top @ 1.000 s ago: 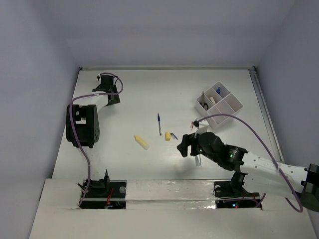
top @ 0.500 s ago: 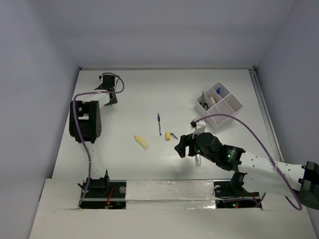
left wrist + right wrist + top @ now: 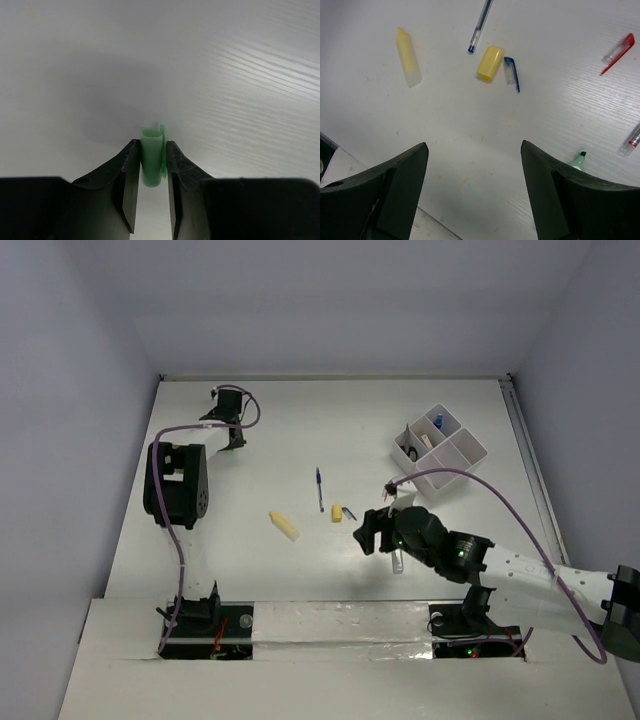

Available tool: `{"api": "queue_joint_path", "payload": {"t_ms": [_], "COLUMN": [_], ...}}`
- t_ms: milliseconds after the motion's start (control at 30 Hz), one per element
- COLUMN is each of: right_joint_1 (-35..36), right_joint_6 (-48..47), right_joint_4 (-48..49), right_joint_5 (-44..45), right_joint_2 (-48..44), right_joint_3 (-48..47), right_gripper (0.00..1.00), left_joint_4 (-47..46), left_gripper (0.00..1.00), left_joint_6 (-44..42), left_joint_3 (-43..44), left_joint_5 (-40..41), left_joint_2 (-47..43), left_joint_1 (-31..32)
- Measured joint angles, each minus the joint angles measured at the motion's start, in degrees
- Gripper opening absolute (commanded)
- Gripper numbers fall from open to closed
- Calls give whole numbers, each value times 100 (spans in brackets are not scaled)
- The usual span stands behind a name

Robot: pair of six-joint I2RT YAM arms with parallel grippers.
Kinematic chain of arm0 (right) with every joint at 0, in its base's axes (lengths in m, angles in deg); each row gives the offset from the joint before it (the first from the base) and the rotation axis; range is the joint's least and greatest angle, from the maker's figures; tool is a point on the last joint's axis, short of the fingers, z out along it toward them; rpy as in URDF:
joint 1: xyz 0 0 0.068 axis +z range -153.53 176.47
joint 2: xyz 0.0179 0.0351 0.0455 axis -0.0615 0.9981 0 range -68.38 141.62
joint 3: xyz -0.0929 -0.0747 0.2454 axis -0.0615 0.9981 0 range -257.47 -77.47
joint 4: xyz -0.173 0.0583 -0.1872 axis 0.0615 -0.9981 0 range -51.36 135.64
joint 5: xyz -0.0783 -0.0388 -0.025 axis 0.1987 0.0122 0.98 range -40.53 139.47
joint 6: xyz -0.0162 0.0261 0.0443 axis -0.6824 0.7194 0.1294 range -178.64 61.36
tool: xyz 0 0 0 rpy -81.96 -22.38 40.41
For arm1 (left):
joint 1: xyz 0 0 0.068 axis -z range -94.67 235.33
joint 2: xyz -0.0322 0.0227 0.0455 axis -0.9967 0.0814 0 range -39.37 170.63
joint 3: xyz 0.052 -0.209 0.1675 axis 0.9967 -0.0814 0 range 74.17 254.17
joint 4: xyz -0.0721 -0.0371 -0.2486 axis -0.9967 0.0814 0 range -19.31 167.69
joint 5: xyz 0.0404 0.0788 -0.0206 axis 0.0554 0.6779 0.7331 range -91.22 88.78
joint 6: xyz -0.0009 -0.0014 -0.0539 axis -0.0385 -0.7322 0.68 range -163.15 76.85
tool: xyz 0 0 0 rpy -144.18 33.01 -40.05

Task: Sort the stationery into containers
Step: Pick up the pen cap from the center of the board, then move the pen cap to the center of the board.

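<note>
R gripper (image 3: 474, 145) is spread wide, empty, above table (image 3: 300, 420); yellow cap (image 3: 490, 63) lies ahead, axis slanted. Tray (image 3: 463, 429) is set farther right, nearer R arm (image 3: 520, 575). Far left, green cap (image 3: 151, 160) is clamped in L gripper (image 3: 152, 147), axis along fingers (image 3: 127, 170).

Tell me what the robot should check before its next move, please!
1. Left gripper pinching the green cap: ok, both fingers touch it.
2. Green cap lifted off the table: cannot tell.
3. Right gripper open with nothing between its fingers: ok.
4. Yellow highlighter capped: not ok, a yellow cap lies apart from it.
5. White tray has room: ok, some compartments look bare.
</note>
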Motion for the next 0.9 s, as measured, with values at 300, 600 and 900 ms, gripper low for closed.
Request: {"api": "queue_joint_path", "payload": {"t_ms": [300, 600, 900], "right_joint_1": [0, 0, 0], "right_joint_6": [-24, 96, 575], "right_joint_4": [-396, -1049, -1550], "right_joint_5": [682, 1045, 1126], "right_joint_2": [-815, -997, -713], "right_joint_3": [0, -26, -28], "right_gripper": [79, 78, 78], "left_joint_4": [-98, -957, -1388], "left_gripper": [0, 0, 1], "left_joint_6": [855, 2245, 2881], "left_joint_3": [-444, -2570, -3268], "left_joint_5": [-505, -730, -603], "left_joint_2": [-1530, -3180, -3143], "left_joint_1": [1650, 2387, 2992]}}
